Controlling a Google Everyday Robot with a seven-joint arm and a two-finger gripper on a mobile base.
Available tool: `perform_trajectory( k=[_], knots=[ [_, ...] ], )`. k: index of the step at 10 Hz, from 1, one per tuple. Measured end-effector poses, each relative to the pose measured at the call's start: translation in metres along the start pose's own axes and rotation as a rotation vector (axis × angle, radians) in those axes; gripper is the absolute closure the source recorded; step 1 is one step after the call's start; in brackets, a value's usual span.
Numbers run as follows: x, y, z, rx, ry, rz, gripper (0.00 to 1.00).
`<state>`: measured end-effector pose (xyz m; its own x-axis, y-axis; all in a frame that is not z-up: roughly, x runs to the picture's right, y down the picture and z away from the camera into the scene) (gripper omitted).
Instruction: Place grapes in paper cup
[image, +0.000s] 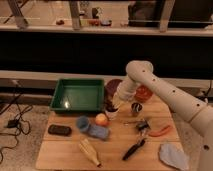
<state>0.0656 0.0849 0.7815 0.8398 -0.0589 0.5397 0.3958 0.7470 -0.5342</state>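
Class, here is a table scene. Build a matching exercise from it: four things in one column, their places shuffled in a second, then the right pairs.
1 green tray
2 metal cup
3 orange-yellow fruit
4 gripper

A directly above the paper cup
B far left of the table
C just left of the paper cup
D just right of the paper cup

Pairs: 1-B, 2-D, 3-C, 4-A
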Motion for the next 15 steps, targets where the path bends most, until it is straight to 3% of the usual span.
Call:
perform_trajectory(
  k=[3,15],
  knots=[
    [-0.0001,0.0,0.0,0.0,0.0,0.0,0.21],
    [-0.0002,-0.0001,0.0001,0.0,0.0,0.0,0.2]
  ],
)
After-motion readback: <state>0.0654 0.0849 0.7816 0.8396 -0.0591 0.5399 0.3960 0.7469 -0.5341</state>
